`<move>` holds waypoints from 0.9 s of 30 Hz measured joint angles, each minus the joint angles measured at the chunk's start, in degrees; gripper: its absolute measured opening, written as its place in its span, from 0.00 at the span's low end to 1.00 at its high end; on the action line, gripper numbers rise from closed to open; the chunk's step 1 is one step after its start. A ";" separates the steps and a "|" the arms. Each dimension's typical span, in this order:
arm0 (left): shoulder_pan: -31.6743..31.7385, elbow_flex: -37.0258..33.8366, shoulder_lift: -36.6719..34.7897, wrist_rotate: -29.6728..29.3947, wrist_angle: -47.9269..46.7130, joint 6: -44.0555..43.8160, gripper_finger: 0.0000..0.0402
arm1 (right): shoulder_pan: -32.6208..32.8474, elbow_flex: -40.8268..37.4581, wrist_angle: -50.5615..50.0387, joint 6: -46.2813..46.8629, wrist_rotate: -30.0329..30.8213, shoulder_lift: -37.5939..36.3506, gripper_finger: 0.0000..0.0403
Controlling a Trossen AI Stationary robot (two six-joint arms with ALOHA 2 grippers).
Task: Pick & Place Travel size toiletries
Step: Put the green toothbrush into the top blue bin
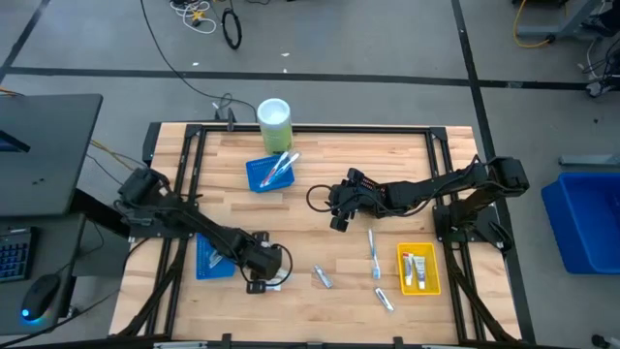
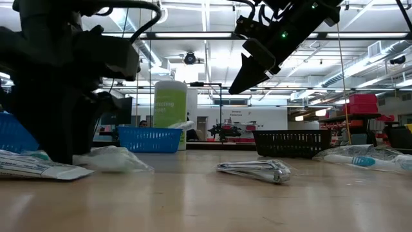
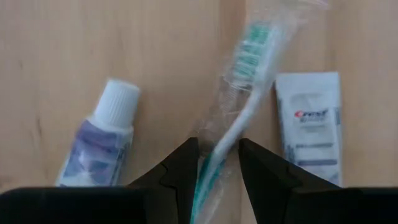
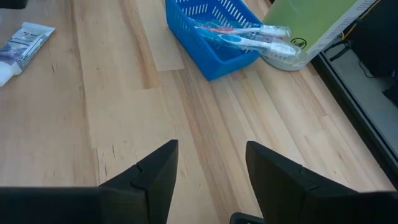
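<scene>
My left gripper (image 1: 263, 271) is down at the table near its near edge, part open around a green-and-white toothbrush in a clear wrapper (image 3: 239, 93). A white-capped tube (image 3: 102, 140) and a white Crest tube (image 3: 310, 127) lie flat on either side of it. My right gripper (image 4: 211, 168) hangs open above the table's middle (image 1: 339, 208), touching nothing. Loose toiletries lie on the wood: a wrapped item (image 1: 322, 277), a toothbrush (image 1: 373, 254) and a tube (image 1: 385, 300). Wrapped toothbrushes (image 4: 249, 37) rest in the far blue tray (image 1: 262, 174). Tubes (image 1: 417, 269) lie in the yellow tray (image 1: 432, 254). My left gripper is part open around the wrapped toothbrush's handle (image 3: 214, 163), which lies between the two fingers (image 3: 186, 163). The fingers come from above, pointing down, one on each side of the handle. The brush end (image 3: 252, 50) lies on the table beyond the fingertips.
A tall green-and-white cylinder (image 1: 274, 118) stands at the far edge behind the blue tray. A second blue tray (image 1: 206, 260) lies under my left arm. A black tray (image 2: 290, 143) shows in the low view. Bare wood (image 4: 124, 118) lies below my right gripper.
</scene>
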 joint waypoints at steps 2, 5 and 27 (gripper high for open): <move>0.11 0.23 0.88 -0.15 0.27 0.06 0.32 | 0.00 0.00 -0.01 0.41 -0.09 0.00 0.49; 0.13 0.21 1.56 -0.59 0.27 0.18 0.29 | 0.00 0.00 -0.01 0.43 -0.10 0.00 0.49; 18.23 7.61 -16.15 -14.89 -11.87 13.69 0.08 | 0.00 0.00 -0.18 0.40 0.09 0.00 0.48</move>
